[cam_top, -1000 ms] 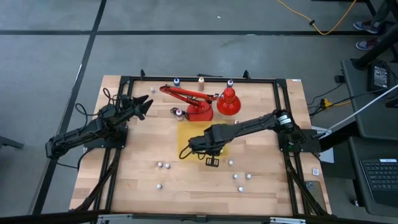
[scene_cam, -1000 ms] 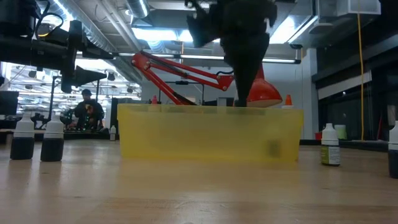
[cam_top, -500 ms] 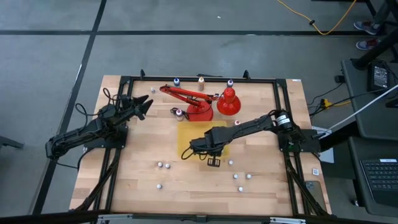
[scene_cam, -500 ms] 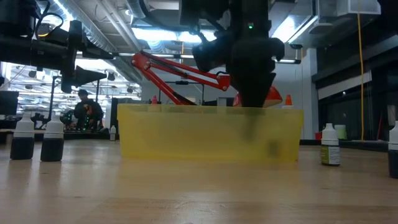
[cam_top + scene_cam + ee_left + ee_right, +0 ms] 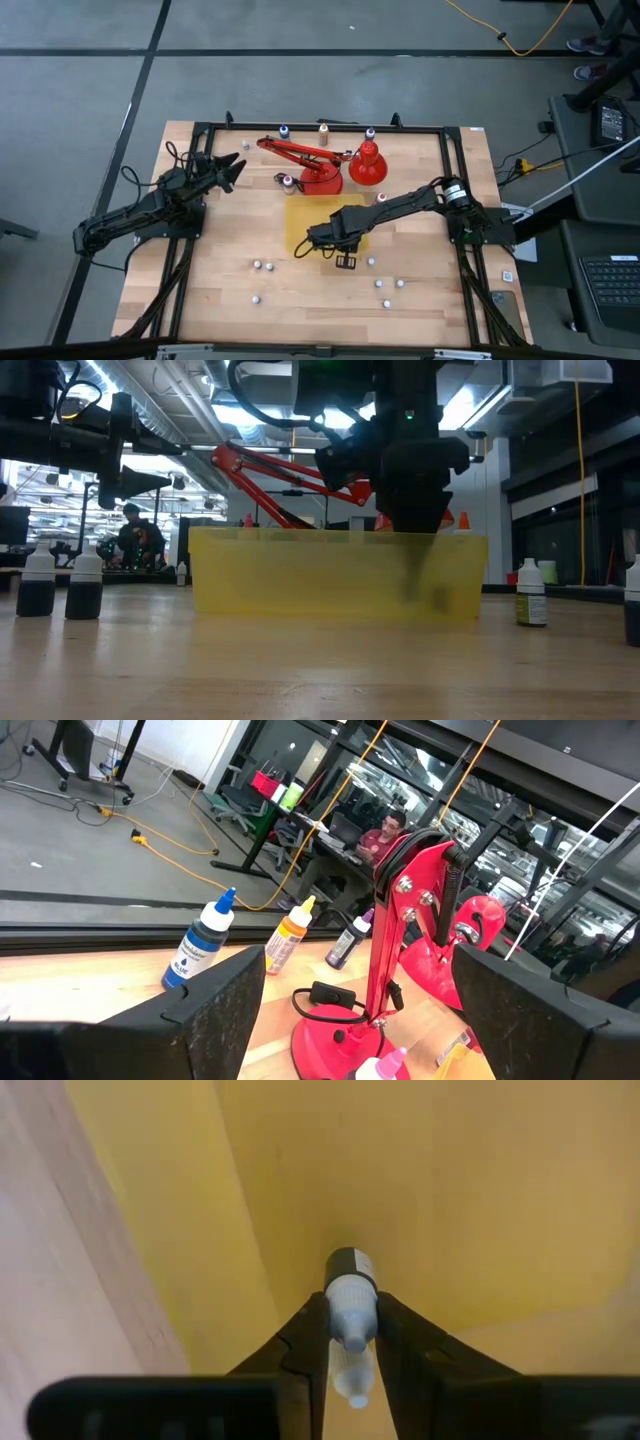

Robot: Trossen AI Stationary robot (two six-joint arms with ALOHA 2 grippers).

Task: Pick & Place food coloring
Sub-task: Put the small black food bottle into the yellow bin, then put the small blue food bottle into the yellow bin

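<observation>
My right gripper (image 5: 335, 238) points down inside the yellow tray (image 5: 300, 213) and is shut on one food coloring bottle (image 5: 350, 1285), white on top with a dark band below. In the low view its fingers (image 5: 410, 565) show as a dark shape behind the tray's front wall (image 5: 300, 575). More food coloring bottles stand upright on the wood: two left of the tray (image 5: 38, 582), several near the front edge (image 5: 385, 285), three at the far edge (image 5: 323, 128). My left gripper (image 5: 237, 168) hangs open and level over the table's far left, holding nothing. My right gripper pinches the bottle's white upper part (image 5: 351, 1312) between its two fingers (image 5: 312, 1330). The fingers come from above, pointing down. The bottle hangs upright below them with its dark lower end (image 5: 350, 1264) toward the tray's floor; whether it touches the floor cannot be told.
A big red desk lamp (image 5: 330, 165) stands just beyond the tray, its arm reaching toward the far left. A pink-capped bottle (image 5: 288, 181) stands by the lamp's base. Black frame rails (image 5: 320, 126) run round the table. People sit in the room behind.
My right gripper has gone down with the bottle, from above the tray's rim to inside the tray, staying shut and pointing down. My left arm has kept still.
</observation>
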